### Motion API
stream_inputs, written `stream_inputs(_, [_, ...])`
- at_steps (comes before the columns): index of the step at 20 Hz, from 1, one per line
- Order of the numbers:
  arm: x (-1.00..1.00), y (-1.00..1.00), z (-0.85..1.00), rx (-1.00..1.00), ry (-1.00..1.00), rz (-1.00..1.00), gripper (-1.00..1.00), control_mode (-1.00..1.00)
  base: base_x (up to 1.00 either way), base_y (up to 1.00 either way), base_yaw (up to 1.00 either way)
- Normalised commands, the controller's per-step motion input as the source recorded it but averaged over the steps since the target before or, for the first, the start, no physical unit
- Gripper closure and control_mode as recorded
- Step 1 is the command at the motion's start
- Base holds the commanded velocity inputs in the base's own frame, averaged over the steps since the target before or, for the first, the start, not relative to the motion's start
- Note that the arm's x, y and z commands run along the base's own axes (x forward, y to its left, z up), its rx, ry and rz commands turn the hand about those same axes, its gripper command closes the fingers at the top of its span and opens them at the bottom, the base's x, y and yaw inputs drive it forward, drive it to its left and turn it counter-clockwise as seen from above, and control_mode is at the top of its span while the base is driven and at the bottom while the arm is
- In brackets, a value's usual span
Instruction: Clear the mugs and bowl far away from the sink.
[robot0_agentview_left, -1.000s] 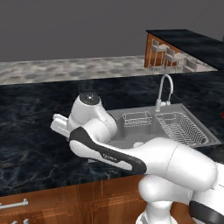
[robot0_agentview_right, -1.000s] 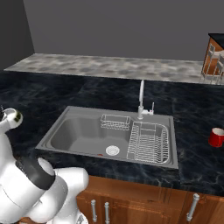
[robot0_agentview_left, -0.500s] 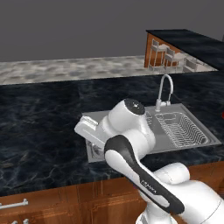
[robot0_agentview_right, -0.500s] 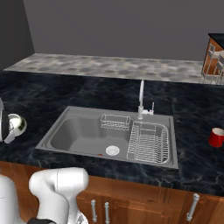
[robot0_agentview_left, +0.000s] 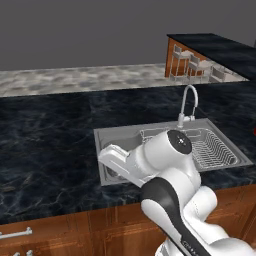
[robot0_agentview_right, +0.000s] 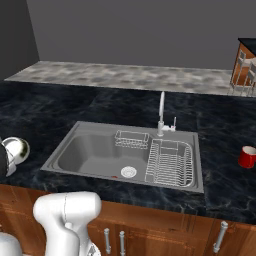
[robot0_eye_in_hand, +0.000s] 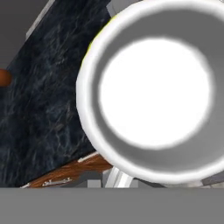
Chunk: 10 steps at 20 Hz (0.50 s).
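**Figure: White bowl in transit, carried off to the left of the sink**

The white bowl (robot0_eye_in_hand: 155, 89) sits hard up against the hand camera, mouth toward the lens, showing a pale interior ringed by a grey-shaded rim. In the right base view the same bowl (robot0_agentview_right: 15, 150) hangs at the picture's left edge. It is raised above the dark marble counter (robot0_agentview_right: 60, 110) and just beyond the left end of the sink (robot0_agentview_right: 90, 150).

The gripper (robot0_agentview_right: 3, 161) is closed almost fully. It is cut off by the frame edge, so the contact cannot be seen, but it appears to be pinching the bowl's wall, since the bowl rides with the hand clear of any surface.

The red mug (robot0_agentview_right: 246, 156) stands upright on the counter to the right of the sink, near it but not touching. The sink holds a wire dish rack (robot0_agentview_right: 170, 162) and a smaller wire basket (robot0_agentview_right: 132, 139), with the faucet (robot0_agentview_right: 161, 112) behind them. In the left base view the arm (robot0_agentview_left: 165, 165) is folded low across the front of the basin.

*Step in hand (judgement):* transport of the bowl, which is gripped and lifted but not yet set down.

*Next move (judgement):* carry the bowl a little to the right and up, and keep it back from the counter's front edge. Lower it upright onto the marble, then part the jaws and lift straight off. The red mug, close to the sink, would follow.
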Motion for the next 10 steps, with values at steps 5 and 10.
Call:
stream_inputs(5, [-0.17, -0.31, 0.16, 0.0, -0.02, 0.0, 1.0, -1.0, 0.0, 0.0, 0.0])
stream_inputs(10, [0.0, -0.05, 0.02, 0.0, 0.0, 0.0, 1.0, -1.0, 0.0, 0.0, 0.0])
